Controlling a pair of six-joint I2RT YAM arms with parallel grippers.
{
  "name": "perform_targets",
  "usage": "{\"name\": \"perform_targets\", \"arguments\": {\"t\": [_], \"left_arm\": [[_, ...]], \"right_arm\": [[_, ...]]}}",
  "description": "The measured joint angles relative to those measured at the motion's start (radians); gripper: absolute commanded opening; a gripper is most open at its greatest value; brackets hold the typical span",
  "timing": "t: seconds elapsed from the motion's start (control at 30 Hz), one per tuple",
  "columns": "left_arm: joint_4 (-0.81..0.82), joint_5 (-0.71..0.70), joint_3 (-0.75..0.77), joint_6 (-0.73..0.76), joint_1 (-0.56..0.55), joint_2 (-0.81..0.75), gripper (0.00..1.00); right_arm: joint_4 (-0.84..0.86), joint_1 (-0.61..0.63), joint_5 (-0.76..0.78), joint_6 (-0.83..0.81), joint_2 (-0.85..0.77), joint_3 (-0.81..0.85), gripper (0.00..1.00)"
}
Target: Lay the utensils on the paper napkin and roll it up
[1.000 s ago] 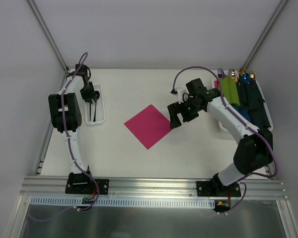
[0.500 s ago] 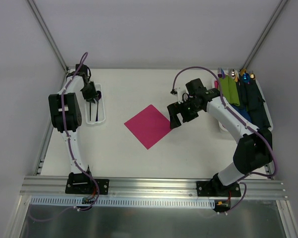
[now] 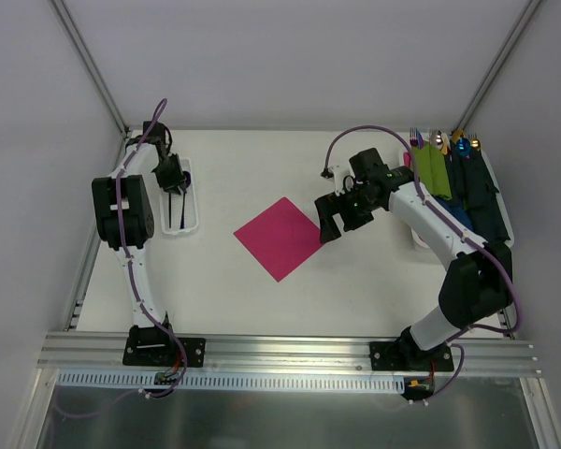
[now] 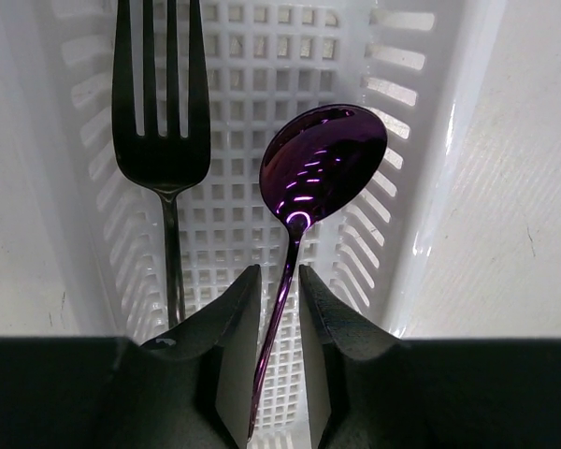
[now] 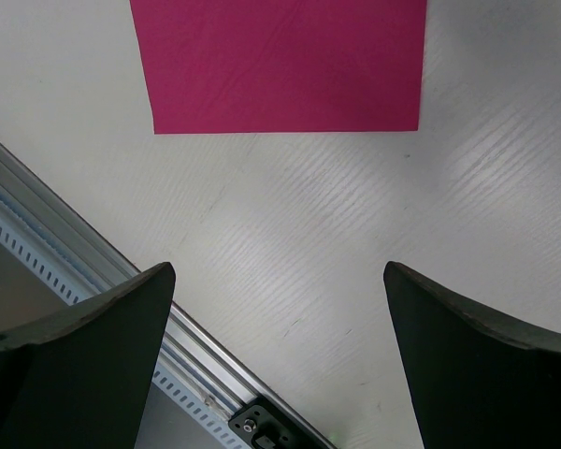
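Resting in the white basket [image 4: 421, 140] are fork [image 4: 159, 140] and spoon [image 4: 323, 168], left fingers [image 4: 229, 365] closing on its handle, right fingers [image 5: 84, 346] wide apart.

White table [image 3: 355, 290] w/ alum. rail [image 3: 290, 351] at near edge, plain grey walls [image 3: 290, 56], even light

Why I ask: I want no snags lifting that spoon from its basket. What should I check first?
1. Left gripper closed on the purple spoon at its handle: not yet.
2. Fork lying apart from the spoon, outside the jaws: ok.
3. Spoon bowl clear of the white basket wall: cannot tell.
4. Pink napkin flat, nothing on it: ok.
5. Right gripper open, beside the napkin, not on it: ok.
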Motion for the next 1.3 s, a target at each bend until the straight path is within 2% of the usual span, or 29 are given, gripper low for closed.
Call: {"name": "perform_targets", "arguments": {"t": [0.17, 0.43, 0.7, 0.87, 1.03, 1.17, 1.3], "left_arm": [[0.003, -0.017, -0.003, 0.008, -0.006, 0.0, 0.19], [0.008, -0.12, -0.012, 0.033, -0.059, 0.002, 0.16], [0.014, -0.182, -0.016, 0.036, -0.081, 0.0, 0.0], [0.013, -0.203, -0.036, 0.037, -0.086, -0.024, 0.0], [-0.006, -0.226, -0.059, 0.036, -0.085, -0.124, 0.0], [-0.02, -0.234, -0.073, 0.028, -0.101, -0.298, 0.0], [-0.026, -0.236, -0.077, 0.0, -0.214, -0.46, 0.0]], "right_arm": [[0.0, 0.0, 0.001, 0.0, 0.002, 0.0, 0.99], [0.0, 0.0, 0.001, 0.0, 0.002, 0.0, 0.99], [0.0, -0.003, 0.0, 0.0, 0.002, 0.0, 0.99], [0.0, -0.004, -0.008, 0.0, 0.002, 0.0, 0.99], [0.0, -0.005, -0.019, 0.002, 0.004, 0.0, 0.99], [0.0, -0.017, -0.03, 0.007, 0.004, 0.0, 0.99], [0.0, -0.05, -0.047, 0.017, 0.006, 0.002, 0.99]]}}
